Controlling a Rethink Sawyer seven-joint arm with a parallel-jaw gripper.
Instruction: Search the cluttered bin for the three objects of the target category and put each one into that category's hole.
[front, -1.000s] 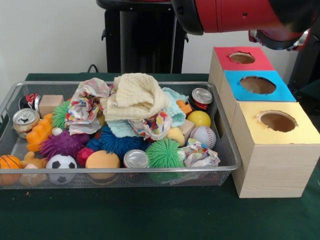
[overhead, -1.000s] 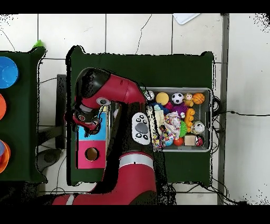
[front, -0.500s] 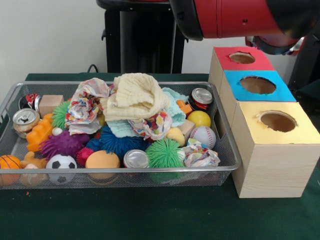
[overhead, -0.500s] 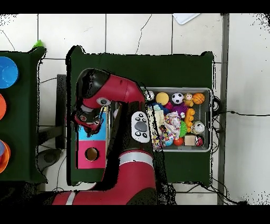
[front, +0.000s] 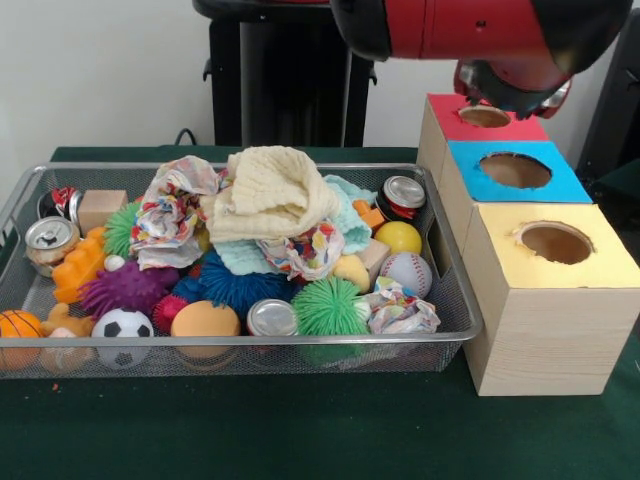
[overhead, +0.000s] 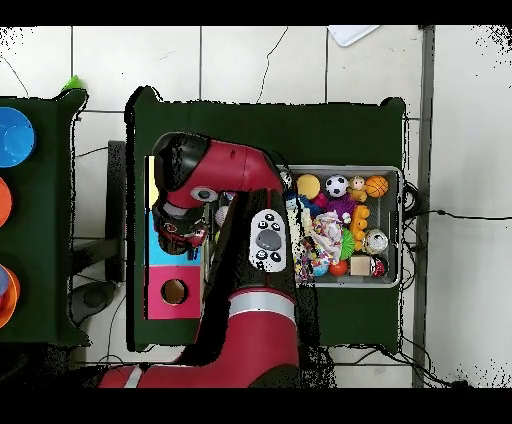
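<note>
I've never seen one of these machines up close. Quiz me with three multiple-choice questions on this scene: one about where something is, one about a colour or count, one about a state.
1. Where is the soccer ball in the front view?
A. at the basket's near-left corner
B. on the blue box
C. on the green cloth outside the basket

2. What colour is the top of the box nearest the camera in the front view?
A. red
B. blue
C. yellow

3. How does the pale yellow cloth lie?
A. folded flat under the toys
B. bunched up on top of the pile
C. hanging over the basket's rim

Answers:
1. A, it sits behind the wire basket front wall beside the small basketball.
2. C, the yellow box is nearest, with the blue box and red box behind.
3. B, it crowns the heap, crumpled.
</note>
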